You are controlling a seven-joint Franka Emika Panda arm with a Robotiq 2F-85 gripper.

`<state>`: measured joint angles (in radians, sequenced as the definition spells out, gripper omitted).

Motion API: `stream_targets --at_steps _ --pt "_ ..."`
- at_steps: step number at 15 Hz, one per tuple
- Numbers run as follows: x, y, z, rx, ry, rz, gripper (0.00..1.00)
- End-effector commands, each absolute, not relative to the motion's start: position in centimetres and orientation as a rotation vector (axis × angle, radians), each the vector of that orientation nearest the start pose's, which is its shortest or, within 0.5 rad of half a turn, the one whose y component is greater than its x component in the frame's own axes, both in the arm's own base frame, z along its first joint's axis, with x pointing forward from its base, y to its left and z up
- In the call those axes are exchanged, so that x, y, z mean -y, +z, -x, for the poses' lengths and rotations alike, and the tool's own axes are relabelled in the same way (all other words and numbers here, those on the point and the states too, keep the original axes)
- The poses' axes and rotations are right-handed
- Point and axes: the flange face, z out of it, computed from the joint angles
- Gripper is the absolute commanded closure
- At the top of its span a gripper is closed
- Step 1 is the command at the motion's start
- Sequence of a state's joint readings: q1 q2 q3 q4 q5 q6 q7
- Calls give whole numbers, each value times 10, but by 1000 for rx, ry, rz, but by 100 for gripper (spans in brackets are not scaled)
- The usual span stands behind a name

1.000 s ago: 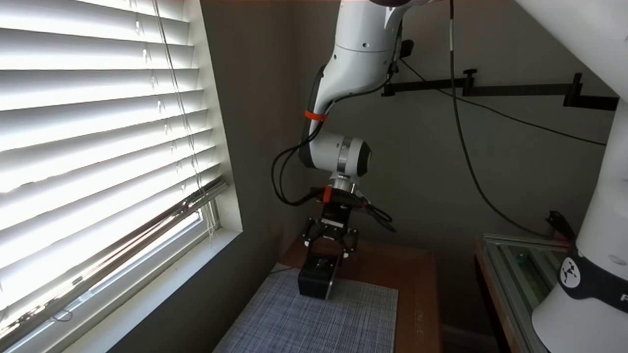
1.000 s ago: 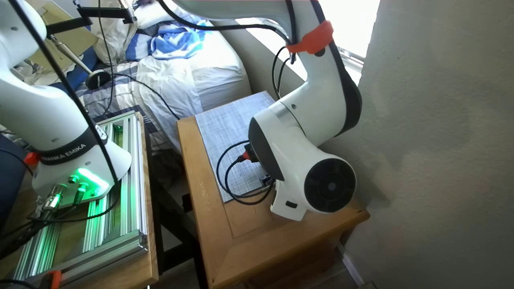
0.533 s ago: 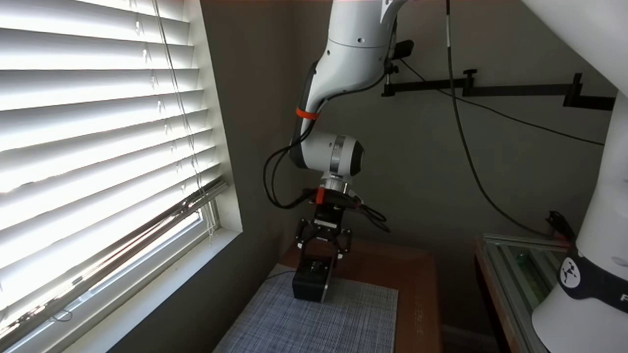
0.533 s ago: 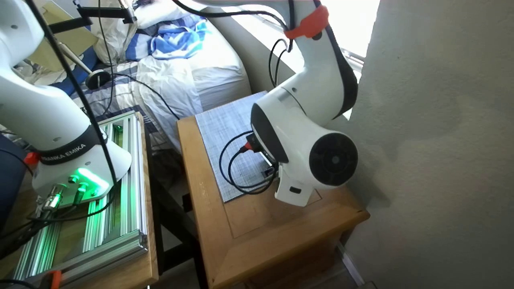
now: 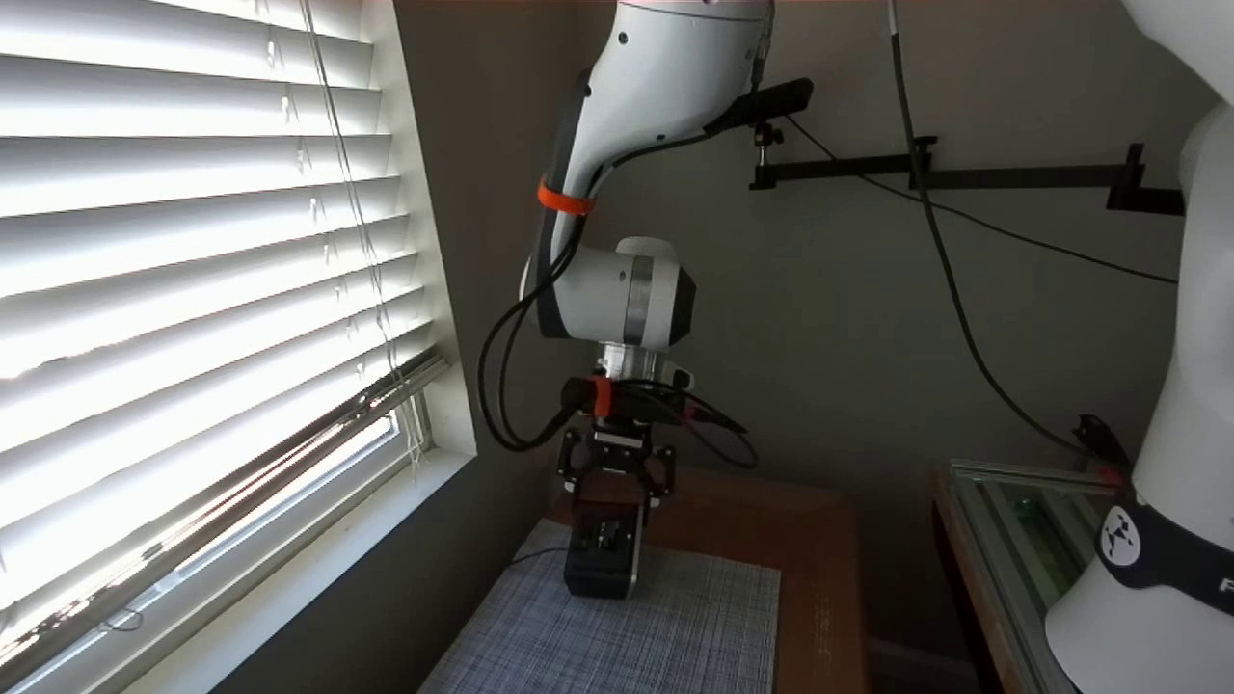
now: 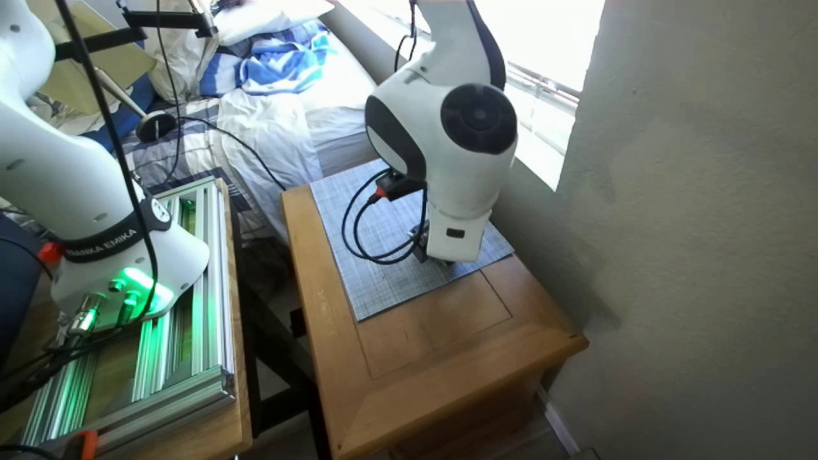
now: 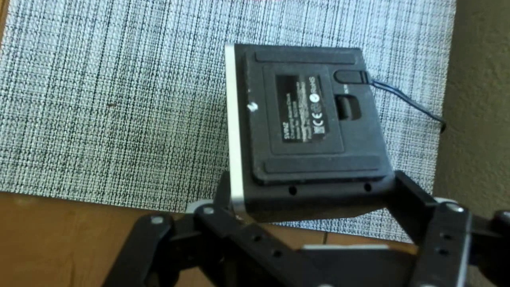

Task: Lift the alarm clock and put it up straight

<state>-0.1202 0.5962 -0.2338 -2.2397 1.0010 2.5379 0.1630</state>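
Note:
The alarm clock (image 7: 314, 163) is a black box with a silver rim along one side. In the wrist view its labelled underside faces the camera, so the clock is not standing upright. My gripper (image 7: 311, 177) is shut on it, one finger (image 7: 414, 199) against the black side and the other at the silver-rimmed side. In an exterior view the clock (image 5: 600, 571) hangs below my gripper (image 5: 609, 511), over the grey woven mat (image 5: 675, 627). Whether it touches the mat I cannot tell. The arm hides the clock in an exterior view, and its face is turned out of sight.
A thin cord (image 7: 406, 101) runs from the clock toward the wall side. The mat lies on a wooden table (image 6: 434, 326) in a corner, beside a wall (image 6: 671, 255) and a window with blinds (image 5: 193, 241). A bed (image 6: 319, 115) stands beyond the table.
My gripper has carried the clock leftward in an exterior view, nearer the window. The clock has turned a little with it. The grip has stayed the same.

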Motion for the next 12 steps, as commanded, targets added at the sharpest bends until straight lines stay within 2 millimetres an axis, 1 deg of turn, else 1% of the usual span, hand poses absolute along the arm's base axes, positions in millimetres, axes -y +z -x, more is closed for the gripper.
stream_targets --at_steps 1,3,8,12 --pt "167 113 -440 -1860 102 2258 32" --pt "153 119 -436 -1880 30 2322 32" --pt "125 127 -429 -1923 -136 2431 32" --pt "110 126 -422 -1980 -311 2491 32"
